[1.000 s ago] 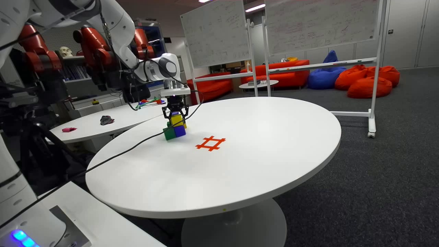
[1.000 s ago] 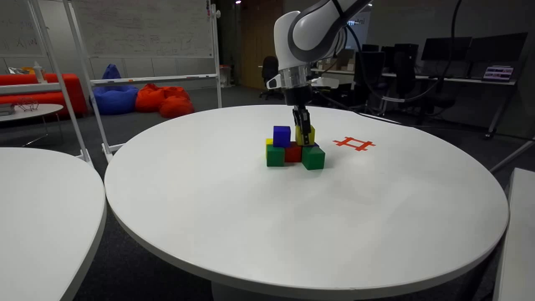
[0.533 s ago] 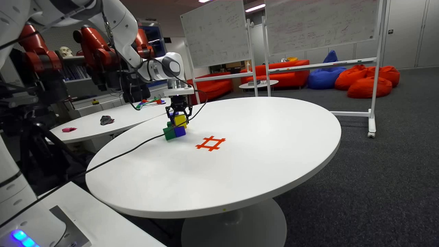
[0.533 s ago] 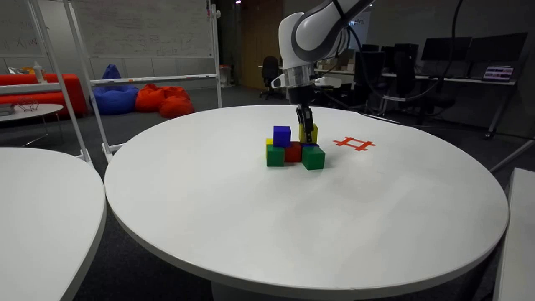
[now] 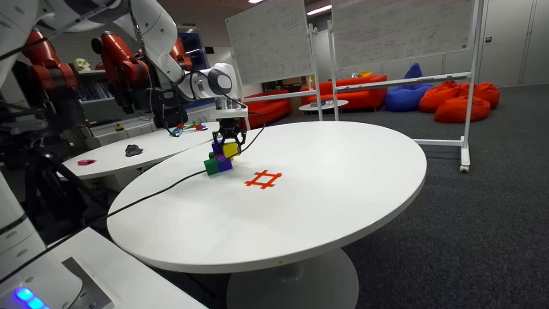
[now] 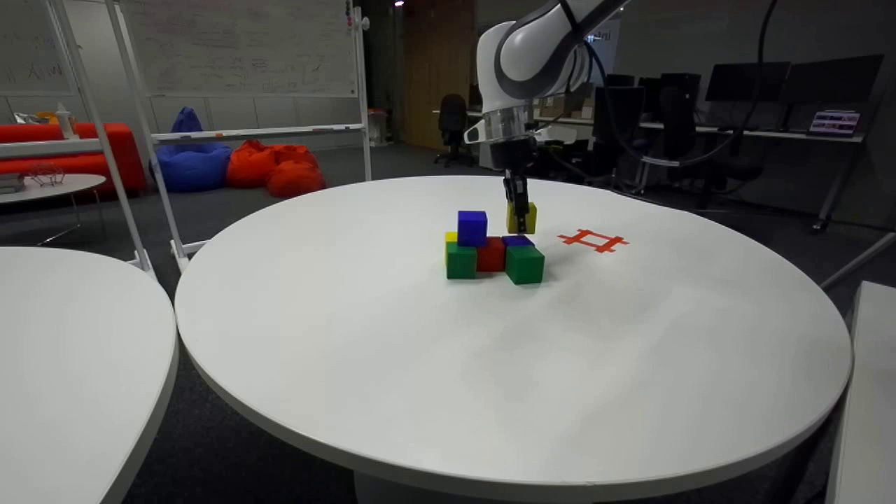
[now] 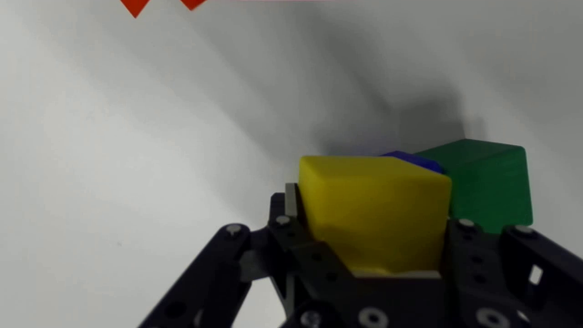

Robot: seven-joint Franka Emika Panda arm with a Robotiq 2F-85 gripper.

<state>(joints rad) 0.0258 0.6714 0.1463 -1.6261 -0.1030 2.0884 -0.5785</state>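
A round white surface (image 6: pixel 511 378) carries a pile of green, blue, red and yellow blocks (image 6: pixel 491 254). Just above the pile is the pincer (image 5: pixel 230 147), parted partway, and near the pile lies a square of red tape (image 5: pixel 267 185). Clamped in the pincer from two sides is a yellow block (image 7: pixel 378 209), hanging above the pile at its edge toward the tape.

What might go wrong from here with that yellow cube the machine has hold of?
The yellow cube is pinched only by its sides in the black two-fingered tool, so it might slip and drop onto the round white table or the lower blue cube. Also, the upper blue cube appears to sit loose atop other cubes; a bump from the tool might topple it.
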